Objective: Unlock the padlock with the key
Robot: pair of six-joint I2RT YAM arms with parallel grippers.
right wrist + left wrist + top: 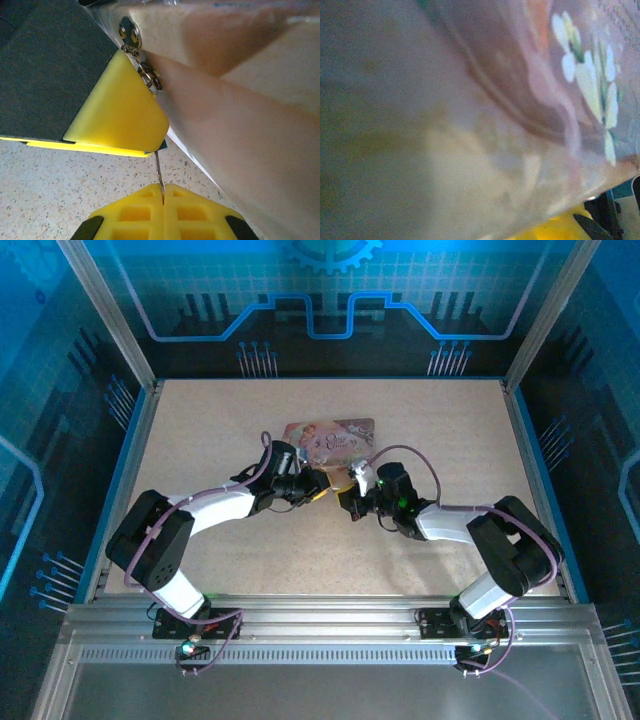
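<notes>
In the right wrist view my right gripper (163, 192) is shut on the key (159, 172), a thin dark blade that points up from between its yellow fingers. The blade's tip meets a teal sliver of the padlock (162, 145), which peeks out under a yellow finger (120, 112) of my left gripper. That finger hides the rest of the padlock. From above, the left gripper (318, 487) and the right gripper (350, 498) meet tip to tip just in front of the pink tin box (330, 433). The left gripper looks closed round the padlock.
The pink box (240, 150) rises close on the right of the key, its metal hasp rings (150, 75) just above the left finger. In the left wrist view the box's flowered lid (520, 75) is blurred and very near. Speckled tabletop (300, 550) lies in front of both grippers.
</notes>
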